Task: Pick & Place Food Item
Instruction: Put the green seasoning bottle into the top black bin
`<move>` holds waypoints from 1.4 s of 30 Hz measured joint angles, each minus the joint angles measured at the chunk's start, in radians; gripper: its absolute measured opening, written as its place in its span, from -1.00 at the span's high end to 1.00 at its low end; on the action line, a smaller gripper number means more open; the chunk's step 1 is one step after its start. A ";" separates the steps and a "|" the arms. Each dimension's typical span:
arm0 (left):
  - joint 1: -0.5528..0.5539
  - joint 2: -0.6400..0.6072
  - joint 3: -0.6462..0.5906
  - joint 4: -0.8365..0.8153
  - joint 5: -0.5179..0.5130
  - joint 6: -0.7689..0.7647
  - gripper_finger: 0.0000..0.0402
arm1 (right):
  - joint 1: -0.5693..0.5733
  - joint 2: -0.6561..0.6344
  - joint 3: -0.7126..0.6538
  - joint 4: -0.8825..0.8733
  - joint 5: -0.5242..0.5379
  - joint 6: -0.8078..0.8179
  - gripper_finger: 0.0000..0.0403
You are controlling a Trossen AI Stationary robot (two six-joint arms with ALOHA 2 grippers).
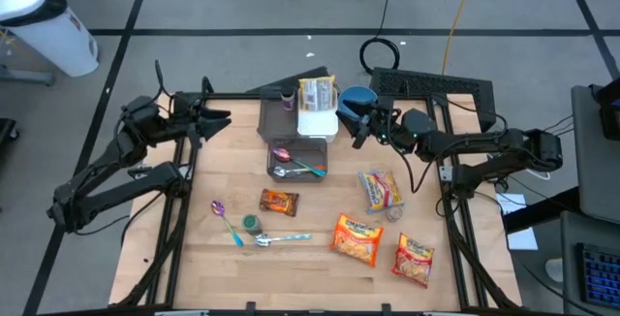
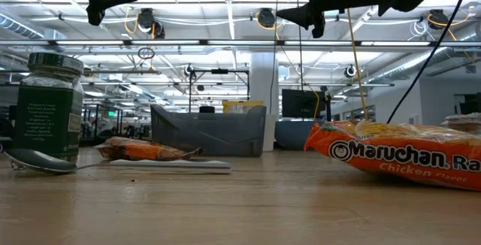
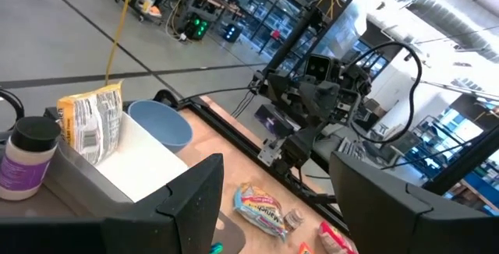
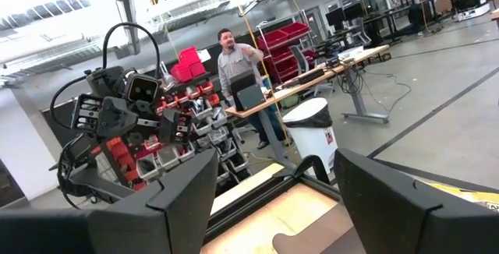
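Both tools, left (image 1: pixel 215 114) and right (image 1: pixel 360 128), part open, empty, above the table (image 1: pixel 320 258).

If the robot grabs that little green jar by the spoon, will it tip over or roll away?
The green jar stands upright on a flat bottom, so it probably won't roll unless knocked over. It looks like glass, so likely stiff, a bit slippery, and breakable if dropped.

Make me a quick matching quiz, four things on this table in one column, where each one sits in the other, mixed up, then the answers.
Things:
1. blue bowl
2. green-lidded jar
3. pink-bowled spoon
4. purple-labelled bottle

Places:
A. inside the dark grey tray
B. far edge, just before the right hand
C. near half, among loose spoons
D. far edge, left of the white bin

Pairs: 1-B, 2-C, 3-A, 4-D
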 joint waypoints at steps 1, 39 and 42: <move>0.000 0.000 0.000 0.005 0.000 0.000 -0.20 | 0.000 0.000 0.000 0.000 0.000 0.000 -0.26; -0.065 0.090 0.396 -0.890 0.132 0.211 -0.20 | 0.003 0.001 0.001 -0.080 -0.031 0.062 -0.26; -0.094 0.089 0.398 -0.930 0.106 0.191 -0.20 | 0.003 0.001 0.001 -0.094 -0.031 0.062 -0.26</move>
